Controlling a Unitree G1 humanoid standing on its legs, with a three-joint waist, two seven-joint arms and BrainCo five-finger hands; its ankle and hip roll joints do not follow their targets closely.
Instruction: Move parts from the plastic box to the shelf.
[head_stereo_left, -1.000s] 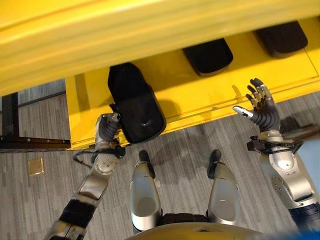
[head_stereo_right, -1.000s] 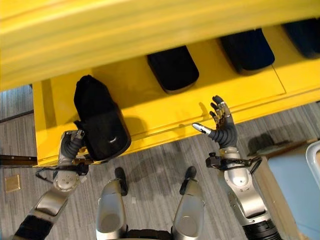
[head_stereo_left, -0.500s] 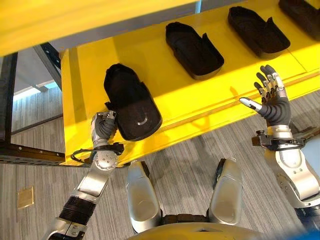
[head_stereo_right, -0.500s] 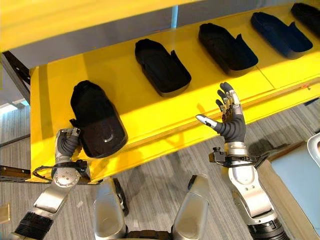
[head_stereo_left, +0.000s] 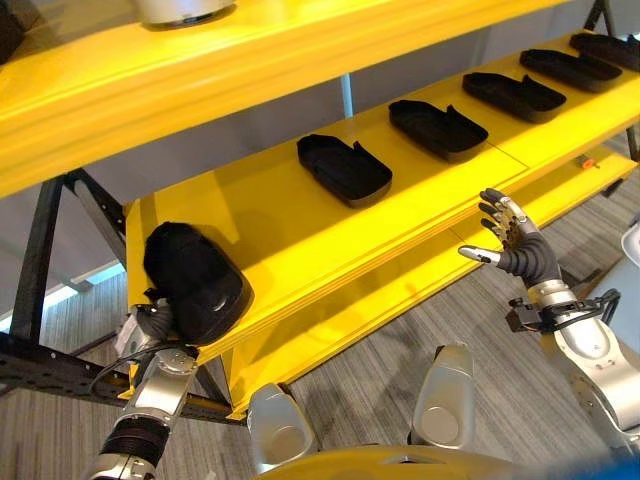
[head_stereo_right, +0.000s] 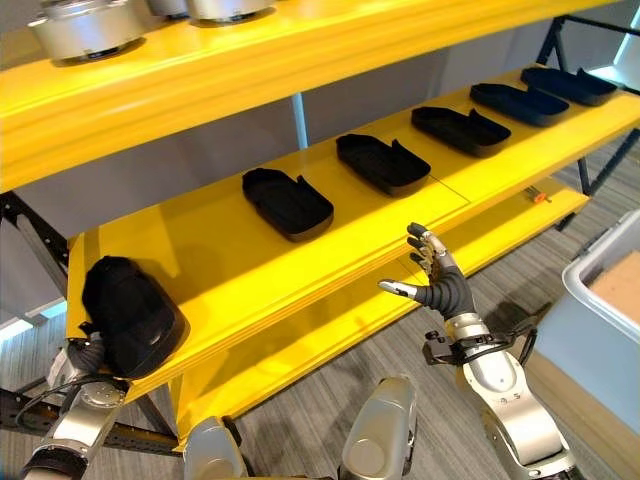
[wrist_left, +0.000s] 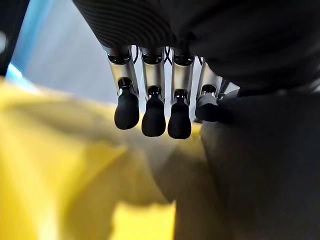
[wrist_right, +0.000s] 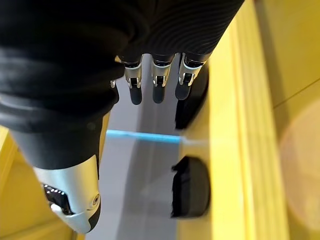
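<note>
A bulky black moulded part (head_stereo_left: 195, 282) lies at the left end of the yellow middle shelf (head_stereo_left: 270, 215), overhanging its front edge. My left hand (head_stereo_left: 150, 328) is at the part's near lower corner, fingers curled on its edge; in the left wrist view the fingers (wrist_left: 152, 112) bend beside the dark part (wrist_left: 260, 165). My right hand (head_stereo_left: 512, 246) hovers open and holding nothing in front of the shelf's front edge, further right, fingers spread. In the right wrist view its fingers (wrist_right: 157, 85) hang straight beside the shelf edge (wrist_right: 235, 125).
Several flat black parts (head_stereo_left: 345, 168) (head_stereo_left: 438, 128) (head_stereo_left: 513, 95) sit in a row along the middle shelf. Silver round parts (head_stereo_right: 85, 30) stand on the top shelf. A lower yellow shelf (head_stereo_left: 400, 290) juts out below. A grey plastic box (head_stereo_right: 600, 300) stands at the right.
The whole picture has shifted as the camera lifted toward the shelves. My left hand stays on the black part at the shelf's left end. The right hand remains open.
</note>
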